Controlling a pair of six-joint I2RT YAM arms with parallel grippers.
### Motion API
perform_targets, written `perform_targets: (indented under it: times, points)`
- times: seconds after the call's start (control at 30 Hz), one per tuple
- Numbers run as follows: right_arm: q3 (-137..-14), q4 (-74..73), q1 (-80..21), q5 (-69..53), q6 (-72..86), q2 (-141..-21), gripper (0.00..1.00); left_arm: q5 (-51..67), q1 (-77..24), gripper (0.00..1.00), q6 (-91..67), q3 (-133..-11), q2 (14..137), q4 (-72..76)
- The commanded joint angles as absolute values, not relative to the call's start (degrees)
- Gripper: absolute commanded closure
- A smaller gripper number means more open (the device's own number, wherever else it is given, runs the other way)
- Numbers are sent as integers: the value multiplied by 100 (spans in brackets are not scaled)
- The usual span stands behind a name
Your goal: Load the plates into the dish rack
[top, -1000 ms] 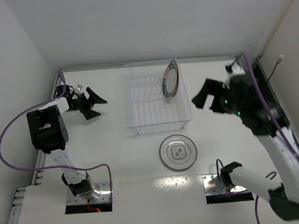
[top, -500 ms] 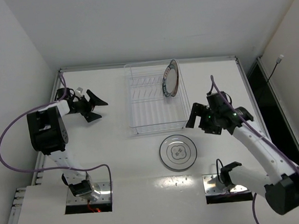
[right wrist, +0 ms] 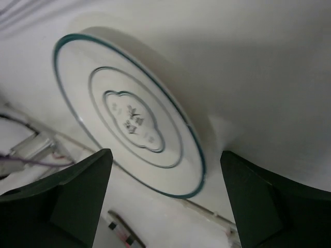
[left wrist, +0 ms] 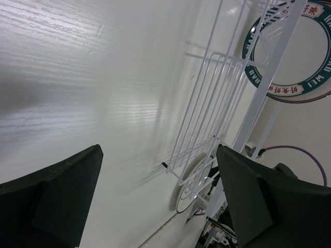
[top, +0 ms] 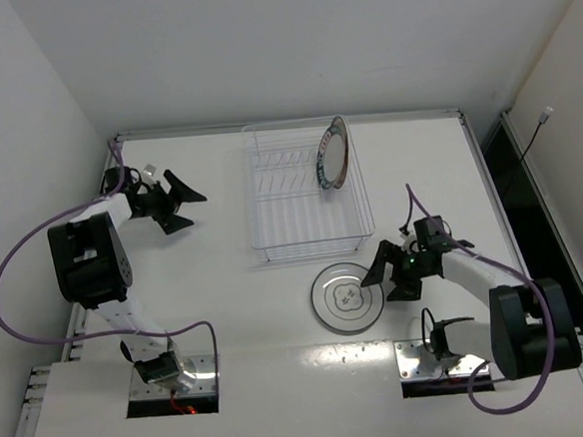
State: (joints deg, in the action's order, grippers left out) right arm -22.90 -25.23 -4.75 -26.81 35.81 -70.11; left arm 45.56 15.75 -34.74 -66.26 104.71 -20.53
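Though seemingly untouched, white plate (top: 339,297) just ahead of right gripper (top: 386,283), jaws parted.

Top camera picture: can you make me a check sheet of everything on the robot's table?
Surface: white table, no spills seen.
Job's things: white wire dish rack; teal-rimmed plate standing upright in its far right part; emblem plate lying flat on the table in front of the rack; third plate not seen.
Clutter: nothing seen.
End effectors: left end effector open, empty, left of the rack; right end effector open, empty, beside the emblem plate's right edge.
Cables: purple cables loop along both arms.
Surroundings: plain white walls.
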Motion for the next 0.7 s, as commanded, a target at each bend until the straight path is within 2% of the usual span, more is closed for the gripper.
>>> perform_targets:
  times: [0.0, 0.13, 0.23, 0.27, 0.37, 0.47, 0.67]
  points:
    - [-1750, -767, -448, -3496, 3278, -7635, 17, 4474, 1626, 10, -3279, -6645, 10169, -2145]
    - [-1547, -115, -448, -3761, 3278, -8452, 31, 4316, 1626, 10, -3209, -6645, 10169, -2311]
    - [-1608, 9, -448, -3762, 3226, -8972, 57, 4263, 1626, 10, -3146, -6645, 10116, -2364]
    - [-1608, 9, -448, -3823, 3226, -9200, 70, 4263, 1626, 10, -3146, -6645, 10116, -2364]
    - [-1792, -245, -527, -3579, 3094, -9264, 80, 4263, 1626, 10, -3146, -6697, 10116, -2417]
    - [-1925, -920, -527, -3464, 2866, -9177, 99, 4210, 1626, 10, -3094, -6750, 10116, -2470]
    - [-2257, -2290, -799, -3253, 2593, -7956, 100, 4157, 1626, 10, -3094, -6803, 10063, -2522]
